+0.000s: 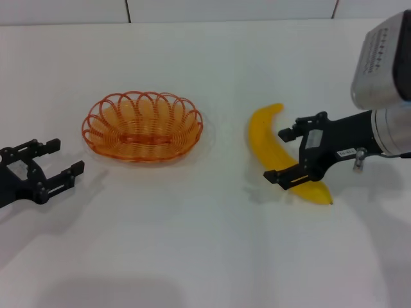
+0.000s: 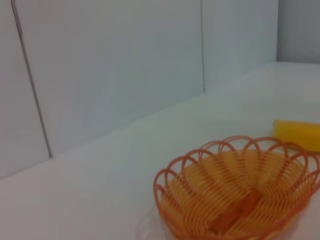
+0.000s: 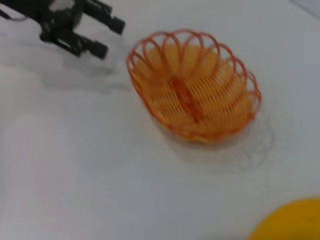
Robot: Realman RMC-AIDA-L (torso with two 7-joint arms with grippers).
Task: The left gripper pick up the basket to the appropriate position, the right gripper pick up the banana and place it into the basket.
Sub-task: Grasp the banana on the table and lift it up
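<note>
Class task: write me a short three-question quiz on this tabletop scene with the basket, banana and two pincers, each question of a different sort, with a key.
1. True or false: the banana lies inside the basket.
2. Which pincer straddles the banana? A) left pincer B) right pincer
3. Fill in: the basket holds ____ fruit.

Key:
1. False; it lies on the table, to the robot's right of the basket.
2. B; its open fingers are either side of the banana, while the left pincer sits open beside the basket, apart from it.
3. No.
</note>
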